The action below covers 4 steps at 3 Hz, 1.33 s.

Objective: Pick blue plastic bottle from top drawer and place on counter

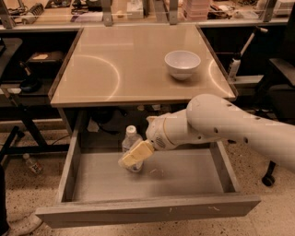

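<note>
The blue plastic bottle [131,139], clear with a white cap, stands upright in the open top drawer [147,210], toward its back left. My gripper [134,155] reaches in from the right on a white arm. It sits low in front of the bottle and covers the bottle's lower half. The beige counter [124,64] is above the drawer.
A white bowl [182,63] sits on the counter's right side. A cluttered bench [138,10] runs along the back. A small bottle [31,162] lies on the floor at the left. A dark chair [281,78] stands at the right.
</note>
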Motion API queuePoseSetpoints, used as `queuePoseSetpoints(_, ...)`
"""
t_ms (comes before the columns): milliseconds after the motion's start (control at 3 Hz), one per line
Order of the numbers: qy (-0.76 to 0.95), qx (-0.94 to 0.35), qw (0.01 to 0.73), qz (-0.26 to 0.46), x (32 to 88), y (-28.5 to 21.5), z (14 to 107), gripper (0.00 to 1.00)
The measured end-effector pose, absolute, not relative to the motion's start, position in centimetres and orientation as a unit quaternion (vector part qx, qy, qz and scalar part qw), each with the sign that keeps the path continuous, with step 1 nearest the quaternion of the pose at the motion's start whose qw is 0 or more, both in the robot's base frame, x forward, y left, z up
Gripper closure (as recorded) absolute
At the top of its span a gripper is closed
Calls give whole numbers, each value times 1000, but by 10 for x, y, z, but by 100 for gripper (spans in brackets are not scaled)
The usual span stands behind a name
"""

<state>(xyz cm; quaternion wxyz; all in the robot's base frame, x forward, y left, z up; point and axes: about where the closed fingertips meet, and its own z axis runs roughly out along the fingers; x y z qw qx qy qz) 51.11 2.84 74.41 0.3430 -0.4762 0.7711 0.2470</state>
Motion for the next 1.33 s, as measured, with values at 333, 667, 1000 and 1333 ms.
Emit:
queuePoseSetpoints(333, 770, -476, 345, 247, 512, 30, 745, 0)
queuePoseSetpoints(667, 760, -482, 353, 254, 516, 33, 744, 0)
queuePoseSetpoints(1000, 753, -477, 365, 269, 527, 43, 733, 0)
queuePoseSetpoints(1333, 750, -472, 370, 279, 533, 49, 725, 0)
